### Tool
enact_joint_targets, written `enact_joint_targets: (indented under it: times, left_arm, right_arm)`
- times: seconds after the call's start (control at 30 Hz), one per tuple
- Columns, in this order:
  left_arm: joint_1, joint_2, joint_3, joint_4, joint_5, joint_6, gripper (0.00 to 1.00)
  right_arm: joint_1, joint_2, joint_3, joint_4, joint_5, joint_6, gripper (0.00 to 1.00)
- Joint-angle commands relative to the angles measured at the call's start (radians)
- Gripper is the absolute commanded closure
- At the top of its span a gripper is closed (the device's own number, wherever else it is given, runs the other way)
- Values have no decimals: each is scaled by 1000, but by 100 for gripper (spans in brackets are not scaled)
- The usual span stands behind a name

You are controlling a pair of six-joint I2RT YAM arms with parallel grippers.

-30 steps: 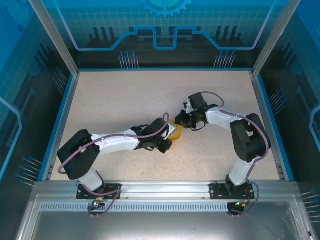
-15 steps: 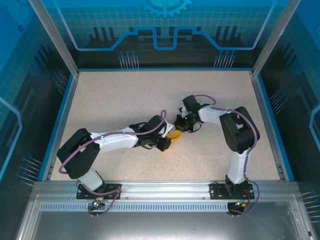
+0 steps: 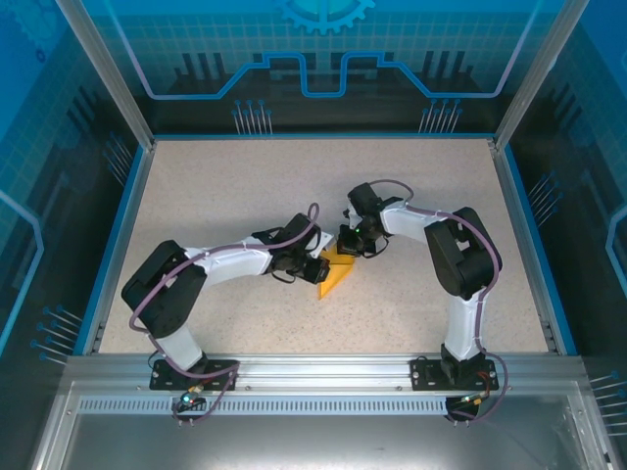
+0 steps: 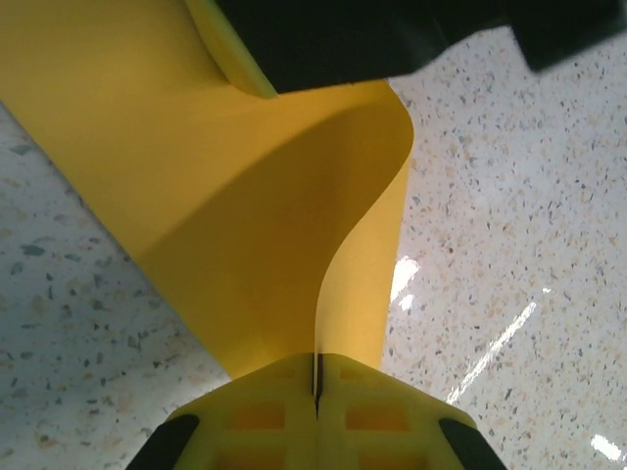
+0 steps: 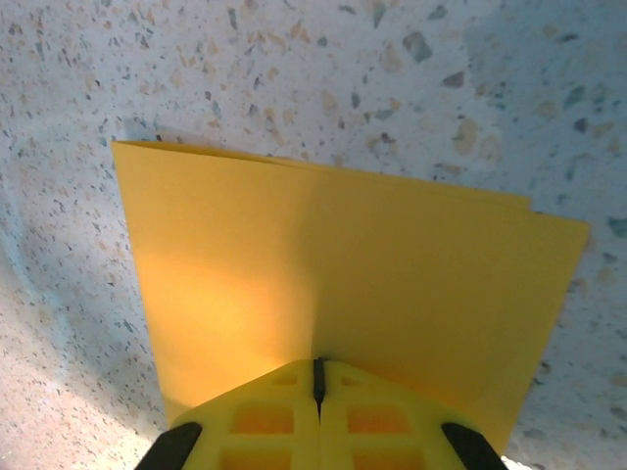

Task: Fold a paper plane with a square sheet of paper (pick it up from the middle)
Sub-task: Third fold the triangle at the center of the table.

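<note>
Paper [image 3: 336,276], folded over, is at mid-bench [image 3: 225,186], held between the two arms. Left jaws grasp its curled edge [image 4: 323,294]; right jaws, shut, press on the flat, doubled part opposite [image 5: 343,264].

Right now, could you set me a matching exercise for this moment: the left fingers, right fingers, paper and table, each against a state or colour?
Things:
1. left fingers
2. right fingers
3. square sheet of paper
4. table

States:
A. speckled beige
B. shut and pressing on a flat, doubled part of the paper
C. orange-yellow, partly folded
D. shut on a curling part of the paper

Pairs: 1-D, 2-B, 3-C, 4-A
</note>
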Motion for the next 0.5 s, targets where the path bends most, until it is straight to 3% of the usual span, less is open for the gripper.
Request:
enact_joint_targets:
  times: [0.0, 0.47]
  left_arm:
    - [11, 35, 35, -39, 35, 18, 100]
    - [26, 62, 28, -25, 17, -13, 100]
  right_arm:
    - [13, 21, 13, -74, 36, -22, 95]
    - [13, 14, 11, -73, 28, -14, 95]
